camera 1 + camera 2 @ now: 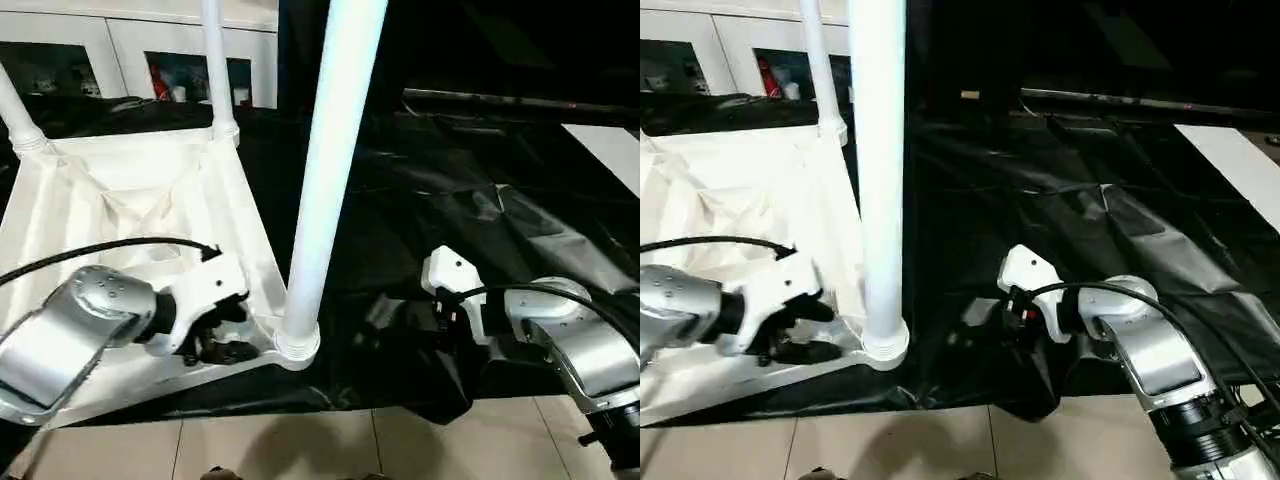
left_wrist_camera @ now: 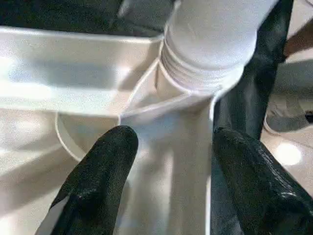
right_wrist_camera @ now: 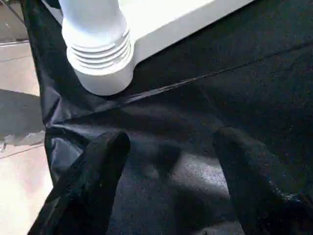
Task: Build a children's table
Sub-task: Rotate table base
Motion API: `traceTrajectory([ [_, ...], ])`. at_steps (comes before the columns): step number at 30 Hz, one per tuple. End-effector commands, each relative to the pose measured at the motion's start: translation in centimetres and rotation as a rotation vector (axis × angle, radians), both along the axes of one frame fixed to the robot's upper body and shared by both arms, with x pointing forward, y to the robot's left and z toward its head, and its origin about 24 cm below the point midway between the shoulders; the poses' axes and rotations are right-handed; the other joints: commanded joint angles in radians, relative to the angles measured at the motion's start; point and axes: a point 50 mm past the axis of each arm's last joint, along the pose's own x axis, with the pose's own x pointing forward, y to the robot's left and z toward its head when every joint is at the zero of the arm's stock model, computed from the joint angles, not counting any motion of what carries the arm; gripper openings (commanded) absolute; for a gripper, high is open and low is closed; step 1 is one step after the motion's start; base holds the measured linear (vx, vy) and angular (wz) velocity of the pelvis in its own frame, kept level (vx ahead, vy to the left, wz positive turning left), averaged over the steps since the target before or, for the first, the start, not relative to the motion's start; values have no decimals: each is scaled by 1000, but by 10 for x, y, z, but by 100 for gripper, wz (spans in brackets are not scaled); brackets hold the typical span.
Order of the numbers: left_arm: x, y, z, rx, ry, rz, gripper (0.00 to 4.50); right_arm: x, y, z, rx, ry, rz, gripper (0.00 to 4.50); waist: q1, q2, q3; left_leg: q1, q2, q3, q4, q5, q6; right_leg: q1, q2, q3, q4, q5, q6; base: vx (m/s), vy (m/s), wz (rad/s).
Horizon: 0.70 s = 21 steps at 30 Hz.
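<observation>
The children's table (image 1: 120,210) lies upside down on the black cloth, its ribbed underside facing up. Three white legs stand in its corner sockets: a near one (image 1: 330,170) and two at the back (image 1: 215,60) (image 1: 15,110). My left gripper (image 1: 215,335) hovers open just left of the near leg's socket (image 1: 297,345). In the left wrist view its fingers (image 2: 105,166) stand apart over the table's rim, below the threaded leg end (image 2: 215,34). My right gripper (image 1: 1015,305) is open above bare cloth to the right of that leg (image 3: 95,29), holding nothing.
The black-draped big table (image 1: 480,200) ends close to me, with tiled floor (image 1: 300,445) below its front edge. A white glass-door cabinet (image 1: 150,55) stands behind. A flat white board (image 1: 610,150) lies at the far right. A shoe (image 2: 288,122) shows on the floor.
</observation>
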Motion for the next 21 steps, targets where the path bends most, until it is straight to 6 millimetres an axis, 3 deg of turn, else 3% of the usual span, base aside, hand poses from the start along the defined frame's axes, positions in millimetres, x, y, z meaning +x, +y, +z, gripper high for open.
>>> traceTrajectory([
  [1,-4,-6,-1,-15,11,-40,309,1,1,6,0,-9,7,318,4,14,-61,9,-4,8,-68,-348,-18,39,-49,31,-95,-453,-111,0,0,0],
  [3,-3,-9,-6,-15,17,-30,309,1,1,5,0,-8,8,318,6,17,-62,11,-3,8,-67,-344,-20,38,-48,32,-93,-432,-119,0,0,0],
  [4,-3,-9,-6,-15,17,-28,275,1,1,5,0,-8,8,318,6,19,-62,11,-3,8,-68,-345,-21,38,-47,32,-92,-425,-122,0,0,0],
  [7,0,-10,-13,-9,20,-3,267,0,3,5,1,-6,12,318,9,16,-63,10,-4,9,-66,-344,-21,41,-47,31,-92,-420,-123,0,0,0],
  [14,7,0,-22,75,-29,48,190,-1,3,5,-9,-5,22,318,8,13,-63,9,-5,7,-66,-340,-17,42,-48,30,-94,-432,-115,0,0,0],
  [21,19,7,-26,106,-124,81,132,0,5,5,-8,-6,28,318,6,13,-60,11,-8,5,-64,-370,-18,37,-49,26,-106,-528,-75,0,0,0],
])
